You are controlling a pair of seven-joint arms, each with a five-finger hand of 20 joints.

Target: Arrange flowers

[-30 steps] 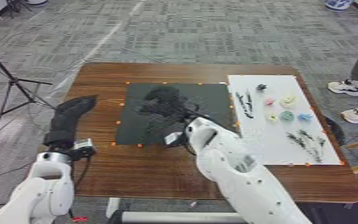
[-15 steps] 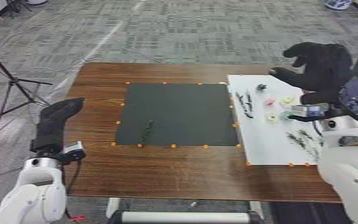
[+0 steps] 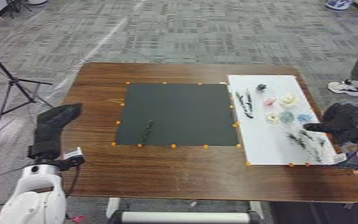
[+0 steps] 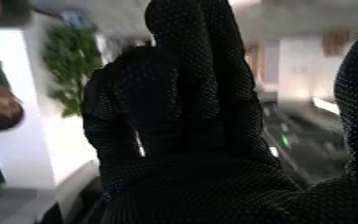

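The brown wooden table (image 3: 158,172) extended leftward from the right hand (image 3: 344,122) and lay beneath the left hand (image 3: 55,120). The dark mat (image 3: 180,107) lay between the hands, and the white sheet (image 3: 269,152) adjoined it on the side nearer the right hand. The right hand hung at that sheet's right edge; in the right wrist view, the right hand (image 4: 220,172) was partly open, its fingers curled and its thumb well apart, with nothing seen in its hold. The left hand was open, its fingers extended over the table's left part, and held nothing visible. The green sprays (image 3: 307,145) lay on the sheet, left of the right hand and nearer the robot. The dark slender stems (image 3: 245,104) lay farther left and beyond. The single green sprig (image 3: 147,132) lay on the mat's near left part, well apart from the right hand and rightward of the left. The blue flower (image 3: 305,118) lay just beside the right hand, followed leftward by the blue-green flower (image 3: 286,117) and the pale yellow flower (image 3: 272,118); beyond these lay the yellow flower (image 3: 288,101), pink flower (image 3: 270,102) and dark flower (image 3: 261,87).
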